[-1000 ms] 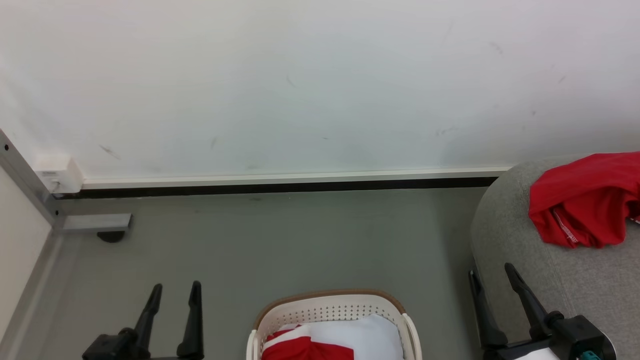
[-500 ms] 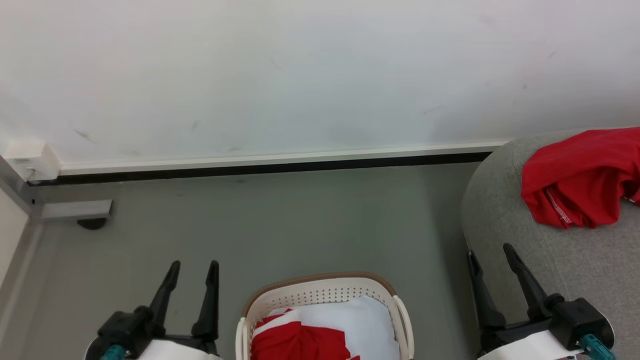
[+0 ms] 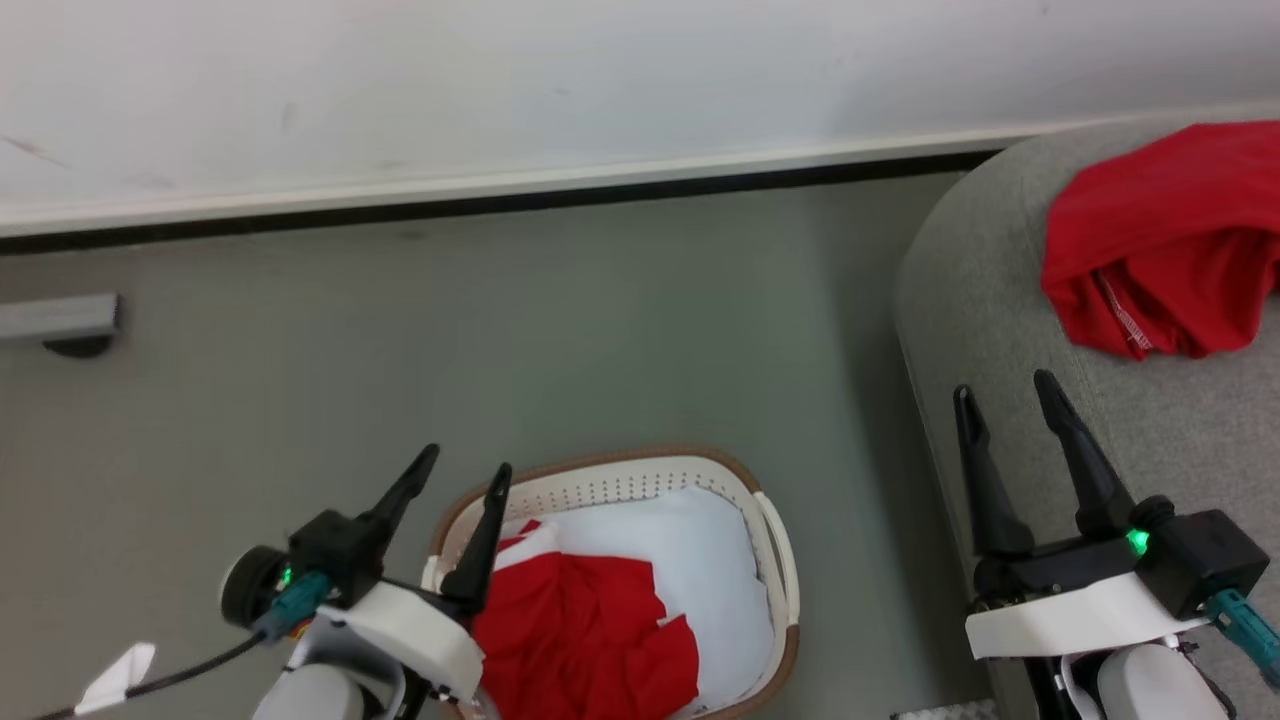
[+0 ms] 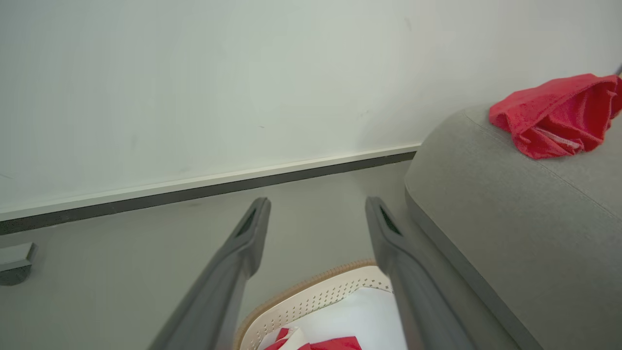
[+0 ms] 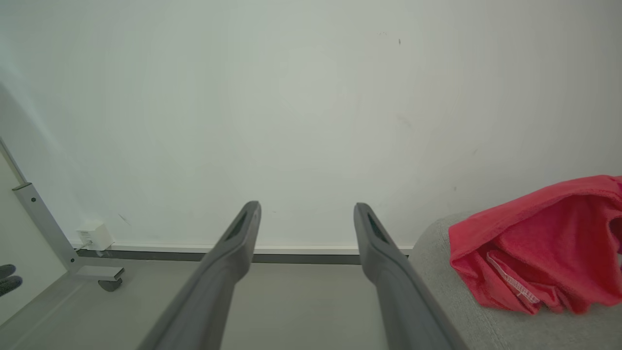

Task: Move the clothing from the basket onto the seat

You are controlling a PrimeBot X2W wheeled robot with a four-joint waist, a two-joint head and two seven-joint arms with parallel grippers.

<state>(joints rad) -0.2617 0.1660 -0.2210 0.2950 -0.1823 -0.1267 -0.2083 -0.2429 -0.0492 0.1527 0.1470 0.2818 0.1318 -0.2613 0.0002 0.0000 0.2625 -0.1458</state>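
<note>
Two red pieces matter here: a red garment [image 3: 1160, 230] already lies on the seat [image 3: 1000, 280] at upper right of the head view, and the red clothing [image 3: 580, 630] to fetch sits in the basket [image 3: 640, 485] at bottom centre. That heap is bunched vs the basket's left wall and spreads toward its middle, on top of a white cloth [image 3: 700, 560]; it has no clear long axis.

The left gripper [image 3: 467, 459] at lower left is much the nearer. One finger crosses the basket's left rim in the picture, and the red heap lies just below and right of the tips, i.e. back toward the wrist, not ahead of the fingers. In the left wrist view the red peeks in at the very bottom edge. Height above the fabric: can't tell. Its jaws are spread wide w/ nothing between them.

The right gripper [image 3: 1003, 384] at lower right, over the seat's edge, is well apart from the basket, also wide open & empty.

My read: the left arm needs to tip down and inward to reach the heap
</note>
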